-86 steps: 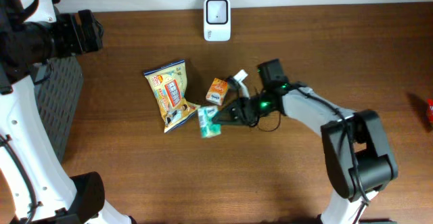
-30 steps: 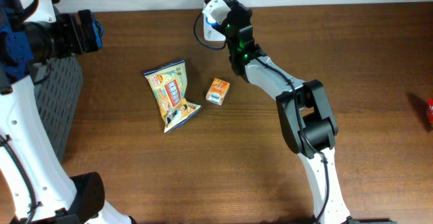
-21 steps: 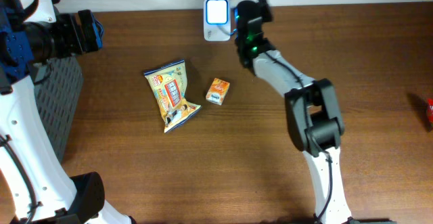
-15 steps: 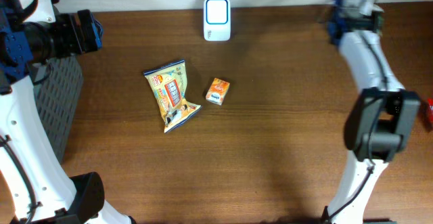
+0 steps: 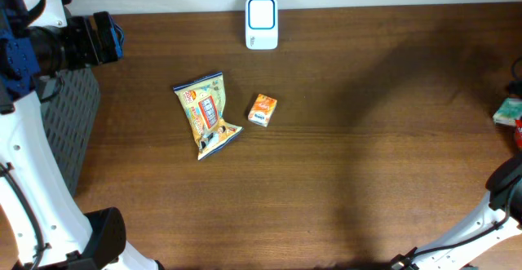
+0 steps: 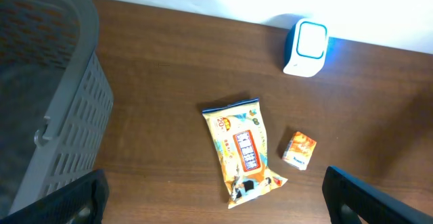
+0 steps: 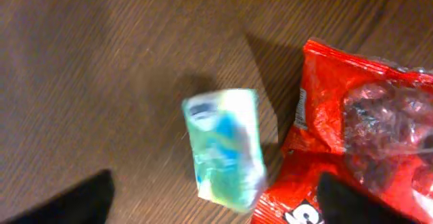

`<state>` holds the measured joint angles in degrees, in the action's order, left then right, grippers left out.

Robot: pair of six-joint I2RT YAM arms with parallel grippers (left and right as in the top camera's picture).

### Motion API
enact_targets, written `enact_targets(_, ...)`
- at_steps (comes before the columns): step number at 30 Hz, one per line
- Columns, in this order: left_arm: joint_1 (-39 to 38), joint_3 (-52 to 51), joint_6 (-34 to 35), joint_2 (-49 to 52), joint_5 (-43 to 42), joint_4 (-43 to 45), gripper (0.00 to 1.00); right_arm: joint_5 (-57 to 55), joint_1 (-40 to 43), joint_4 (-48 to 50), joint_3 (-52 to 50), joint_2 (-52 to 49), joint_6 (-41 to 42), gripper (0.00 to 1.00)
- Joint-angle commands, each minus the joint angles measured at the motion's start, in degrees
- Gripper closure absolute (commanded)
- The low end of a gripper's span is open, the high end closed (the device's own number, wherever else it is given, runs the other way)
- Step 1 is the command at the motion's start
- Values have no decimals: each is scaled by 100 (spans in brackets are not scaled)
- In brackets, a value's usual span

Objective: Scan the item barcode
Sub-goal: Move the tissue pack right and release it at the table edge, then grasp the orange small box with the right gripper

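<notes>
Green packet [image 7: 226, 149] is seen at twelve o'clock from the released right hand [image 7: 223, 198], ungripped, just beside a red bag [image 7: 352, 136].

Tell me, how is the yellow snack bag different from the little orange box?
The yellow snack bag is bigger than the orange box. The bag is a flat, crinkly pouch; the box is a neat block. Both lie on the wooden table, close but not touching.
</notes>
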<state>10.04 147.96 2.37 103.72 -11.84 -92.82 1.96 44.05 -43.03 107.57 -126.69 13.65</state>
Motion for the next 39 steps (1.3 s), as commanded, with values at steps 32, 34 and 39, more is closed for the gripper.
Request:
enact_targets(32, 15, 22, -70, -24, -42, 9, 1, 1829, -6730, -922, -273, -710, 2218, 52)
enact_targets(34, 15, 22, -70, -24, -42, 11, 1, 1836, -6723, -570, -448, -723, 2398, 52)
enact_targets(39, 15, 22, -70, -24, -42, 9, 1, 1886, -6732, -339, -518, -778, 2393, 96)
